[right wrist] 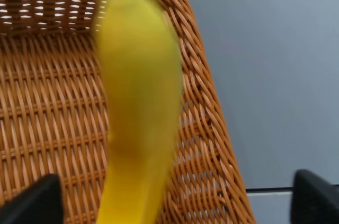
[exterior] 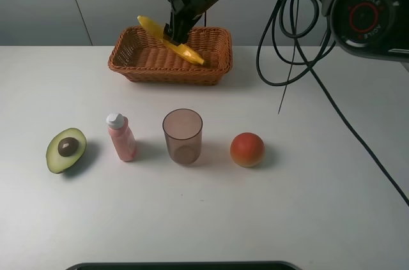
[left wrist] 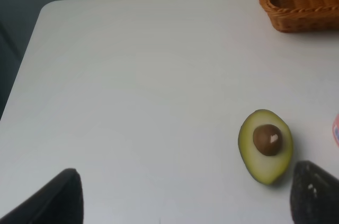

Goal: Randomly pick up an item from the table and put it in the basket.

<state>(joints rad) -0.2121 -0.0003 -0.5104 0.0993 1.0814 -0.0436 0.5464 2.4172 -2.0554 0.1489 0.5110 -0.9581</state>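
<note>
The yellow banana (exterior: 170, 41) lies slanted over the far side of the brown wicker basket (exterior: 166, 76), one end past the back rim. My right gripper (exterior: 174, 30) is just above its middle. In the right wrist view the banana (right wrist: 140, 118) is blurred between the two wide-apart fingers of my right gripper (right wrist: 175, 200), over the basket's weave (right wrist: 47, 107); the gripper is open. My left gripper (left wrist: 185, 195) is open and empty, high above the white table (left wrist: 132, 75).
A halved avocado (exterior: 66, 149), a pink bottle (exterior: 121, 137), a translucent brownish cup (exterior: 183, 136) and a round orange-red fruit (exterior: 247, 149) stand in a row across the table (exterior: 319, 206). Black cables (exterior: 287, 59) hang from the right arm near the basket.
</note>
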